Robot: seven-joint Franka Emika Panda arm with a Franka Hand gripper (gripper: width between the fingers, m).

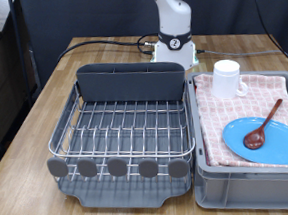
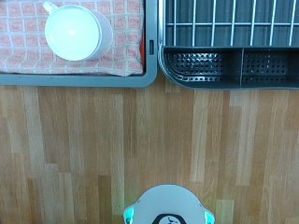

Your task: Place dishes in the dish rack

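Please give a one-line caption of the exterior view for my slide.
Empty dish rack beside a cloth-lined crate holding mug, plate and spoon; claw not visible.

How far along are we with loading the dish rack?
Nothing is done yet: the dish rack holds no dishes. Nothing is in hand; the gripper is out of view in both views. Left: the white mug, the light-blue plate and the wooden spoon on it, all in the cloth-lined crate.

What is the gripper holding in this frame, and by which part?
Nothing that shows. The mug, plate and spoon all lie in the cloth-lined crate; the gripper is out of view.
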